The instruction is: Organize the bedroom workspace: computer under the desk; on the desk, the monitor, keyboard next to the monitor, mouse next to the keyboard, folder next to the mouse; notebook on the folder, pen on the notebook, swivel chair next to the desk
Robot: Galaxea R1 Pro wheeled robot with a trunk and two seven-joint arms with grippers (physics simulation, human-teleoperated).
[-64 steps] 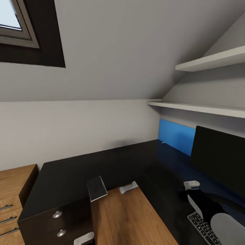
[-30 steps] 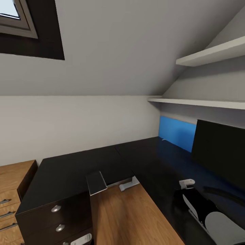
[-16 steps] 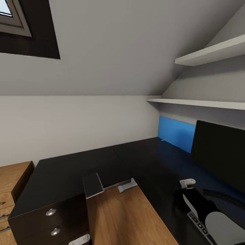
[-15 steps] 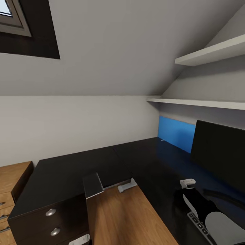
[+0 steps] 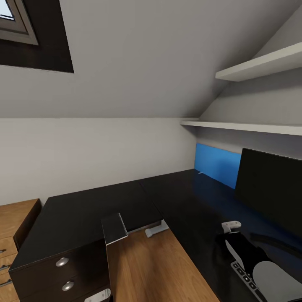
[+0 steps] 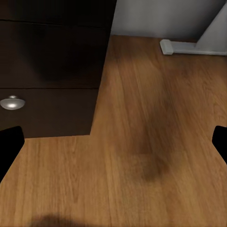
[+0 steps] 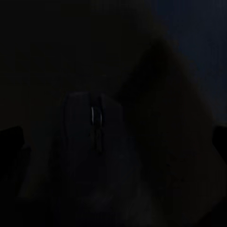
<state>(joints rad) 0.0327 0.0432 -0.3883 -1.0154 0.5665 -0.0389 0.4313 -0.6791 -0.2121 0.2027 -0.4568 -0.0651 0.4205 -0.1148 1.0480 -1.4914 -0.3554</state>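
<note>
At the far left of the head view a light wooden dresser [image 5: 16, 226] stands against the white wall, just beside the desk [image 5: 84, 214], whose glossy black top runs in an L from there along the wall and down the right side. Under the desk's near left end sits the black drawer unit [image 5: 58, 268] with its silver knobs [image 5: 62, 261]; the left wrist view looks at the same drawers and one knob [image 6: 13, 102] over the wooden floor [image 6: 142, 156]. The left gripper [image 6: 113, 142] shows there only as two dark fingertips [image 6: 9, 146] at the picture's opposite edges, set wide apart with nothing between them, above bare floor. A white desk foot [image 5: 156, 230] rests on the floor toward the middle of the head view. Farther right, a long blue wall panel [image 5: 216, 163] runs behind the desk, and two white shelves [image 5: 251, 126] hang above it. The monitor [image 5: 268, 188] stands upright on the desk's right wing, in front of that panel. Below it, the right arm [image 5: 251, 260] reaches over the desktop, and a corner of the keyboard [image 5: 243, 274] lies on the desk at the lower right, partly hidden by the arm. The right wrist view is very dark; the mouse [image 7: 94, 137] shows faintly on the black desktop, ahead of the right gripper [image 7: 113, 142], whose fingertips [image 7: 12, 142] stand wide apart at the picture's edges, empty.
</note>
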